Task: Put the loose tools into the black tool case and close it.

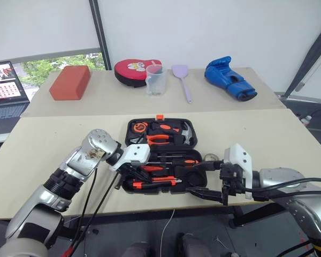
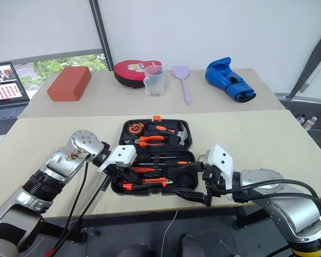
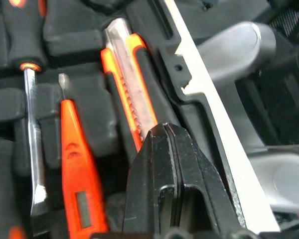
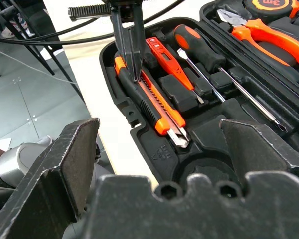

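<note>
- The right gripper (image 1: 203, 179), fingers spread wide and empty, is held at the bench's near edge beside the black tool case (image 1: 161, 157).
- The left gripper (image 4: 131, 69), fingers pressed together, is set tip-down on the utility knife (image 4: 152, 99), seated in the open case's near row.
- The tester screwdriver (image 3: 77, 174) is slotted alongside.

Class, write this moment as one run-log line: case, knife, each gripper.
black tool case: open | utility knife: in its slot | left gripper: shut, tips on knife | right gripper: open, beside case
</note>
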Controlling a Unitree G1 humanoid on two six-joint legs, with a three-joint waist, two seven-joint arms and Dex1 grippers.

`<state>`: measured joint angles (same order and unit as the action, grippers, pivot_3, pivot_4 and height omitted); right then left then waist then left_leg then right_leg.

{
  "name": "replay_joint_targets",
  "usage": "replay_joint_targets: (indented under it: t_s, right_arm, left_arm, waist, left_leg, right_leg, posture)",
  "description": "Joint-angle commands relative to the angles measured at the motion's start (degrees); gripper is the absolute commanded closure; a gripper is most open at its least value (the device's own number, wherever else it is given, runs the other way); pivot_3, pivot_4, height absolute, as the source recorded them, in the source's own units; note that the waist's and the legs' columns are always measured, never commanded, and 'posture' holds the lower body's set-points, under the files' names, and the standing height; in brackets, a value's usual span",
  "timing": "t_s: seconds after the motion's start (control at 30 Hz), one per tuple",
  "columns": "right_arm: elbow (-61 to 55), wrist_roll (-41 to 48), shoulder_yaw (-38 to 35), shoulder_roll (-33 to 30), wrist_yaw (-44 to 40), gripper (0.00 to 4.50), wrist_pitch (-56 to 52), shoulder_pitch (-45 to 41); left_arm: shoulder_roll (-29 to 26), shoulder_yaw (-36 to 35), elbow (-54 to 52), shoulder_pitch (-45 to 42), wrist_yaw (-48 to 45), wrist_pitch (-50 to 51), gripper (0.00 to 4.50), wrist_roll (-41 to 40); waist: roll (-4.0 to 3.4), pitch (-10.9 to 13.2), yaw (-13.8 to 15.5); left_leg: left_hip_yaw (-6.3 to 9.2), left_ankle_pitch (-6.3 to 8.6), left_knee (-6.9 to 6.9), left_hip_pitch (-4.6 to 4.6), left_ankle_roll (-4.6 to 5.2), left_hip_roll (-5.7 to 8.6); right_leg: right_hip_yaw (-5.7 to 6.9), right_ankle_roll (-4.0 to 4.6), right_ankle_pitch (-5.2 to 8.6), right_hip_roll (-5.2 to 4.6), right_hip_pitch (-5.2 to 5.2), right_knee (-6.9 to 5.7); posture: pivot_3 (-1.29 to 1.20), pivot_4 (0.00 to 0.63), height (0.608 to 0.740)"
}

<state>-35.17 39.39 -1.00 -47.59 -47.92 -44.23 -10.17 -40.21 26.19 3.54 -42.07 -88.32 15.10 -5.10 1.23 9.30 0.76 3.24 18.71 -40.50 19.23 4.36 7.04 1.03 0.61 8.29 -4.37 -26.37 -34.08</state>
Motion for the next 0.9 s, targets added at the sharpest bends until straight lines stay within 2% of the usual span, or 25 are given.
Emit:
replay_joint_targets:
  t_s: [0.03, 0.3, 0.37, 0.4, 0.5, 0.57, 0.6, 0.67, 0.83, 0.9]
  right_arm:
    - [-0.9, 0.4, -1.4, 0.1, 0.5, 0.00, 0.4, -0.2]
    - [-1.2, 1.0, -2.0, 0.4, 1.6, 0.00, 0.1, 0.6]
    - [-1.1, 0.7, -2.1, 0.0, 1.5, 0.00, 0.3, 0.8]
    - [-0.7, 0.4, -2.5, -0.8, 1.0, 0.00, 0.5, 0.8]
    - [1.2, 0.0, -4.7, -4.1, -1.0, 0.00, 0.2, 1.2]
    - [4.0, -0.9, -6.5, -7.5, -3.8, 0.00, 1.0, 1.6]
    - [5.7, -2.2, -6.8, -9.4, -5.5, 0.00, 2.4, 1.8]
    - [9.9, -5.4, -5.9, -12.4, -8.5, 0.00, 5.6, 1.0]
    - [22.2, -15.0, 2.1, -13.0, -13.3, 0.00, 14.0, -6.7]
    - [27.0, -18.8, 5.7, -10.8, -14.2, 0.00, 17.2, -10.9]
  left_arm:
    - [-1.1, 4.2, 3.1, 2.3, 0.0, -5.8, 4.46, 6.0]
    - [0.6, 3.8, 6.1, 2.2, 1.6, -8.5, 4.46, 7.4]
    - [0.7, 2.6, 5.6, 1.9, 1.5, -7.3, 4.46, 6.0]
    - [0.8, 0.5, 4.6, 1.4, 1.1, -3.2, 4.46, 3.2]
    - [0.8, -7.2, 1.1, 0.5, 0.3, 5.9, 3.82, -6.7]
    - [0.6, -12.9, -1.4, 0.5, 1.7, 9.8, 2.94, -12.3]
    - [0.7, -15.6, -2.5, 0.5, 2.7, 11.3, 2.74, -14.7]
    - [0.5, -19.4, -4.1, 0.5, 4.7, 14.2, 1.93, -17.9]
    - [-0.9, -21.0, -7.1, 1.1, 4.7, 20.4, 0.09, -22.4]
    - [-1.6, -19.9, -8.8, 2.4, 5.0, 19.0, 0.03, -21.3]
  waist:
    - [-0.02, 0.0, 0.0]
    - [-0.14, -0.1, 0.2]
    - [-0.14, -0.1, 0.2]
    - [-0.14, -0.1, 0.2]
    - [-0.13, -0.1, 0.1]
    - [-0.11, -0.1, 0.0]
    - [-0.09, -0.1, 0.0]
    - [-0.10, -0.1, 0.0]
    - [-0.10, -0.1, -0.3]
    - [-0.09, -0.1, -0.4]
  left_leg:
    - [0.00, 0.00, 0.00, -0.02, 0.00, 0.00]
    - [-0.01, 0.03, 0.00, -0.12, 0.06, -0.01]
    - [-0.01, 0.03, 0.00, -0.12, 0.07, 0.00]
    - [-0.01, 0.03, 0.00, -0.12, 0.07, 0.00]
    - [-0.01, 0.03, -0.05, -0.02, 0.08, 0.01]
    - [0.00, 0.04, -0.23, 0.09, 0.10, 0.00]
    - [0.00, 0.04, -0.23, 0.10, 0.11, 0.00]
    - [0.00, 0.04, -0.24, 0.12, 0.11, 0.00]
    - [-0.07, 0.06, -0.23, 0.05, 0.10, 0.00]
    - [-0.08, 0.05, -0.24, 0.04, 0.09, -0.01]
  right_leg:
    - [0.00, 0.00, 0.00, 0.00, 0.02, 0.00]
    - [-0.03, -0.04, -0.01, 0.00, 0.15, -0.02]
    - [-0.06, -0.08, -0.03, 0.00, 0.16, -0.02]
    - [-0.06, -0.09, -0.04, 0.01, 0.16, -0.02]
    - [-0.07, -0.10, -0.05, 0.02, 0.06, -0.08]
    - [-0.04, -0.10, -0.05, 0.08, -0.06, -0.16]
    - [-0.03, -0.10, -0.05, 0.08, -0.08, -0.13]
    - [-0.02, -0.10, -0.05, 0.07, -0.09, -0.07]
    - [-0.01, -0.10, -0.05, 0.05, -0.02, -0.02]
    - [-0.02, -0.09, -0.05, 0.05, -0.02, -0.04]
  posture:
    - [0.00, 0.150, 0.740]
    - [0.00, 0.150, 0.740]
    - [0.00, 0.150, 0.740]
    - [0.00, 0.150, 0.740]
    - [0.00, 0.150, 0.740]
    - [0.00, 0.150, 0.740]
    - [0.00, 0.150, 0.740]
    - [0.00, 0.150, 0.740]
    - [0.00, 0.150, 0.740]
    - [0.00, 0.150, 0.740]
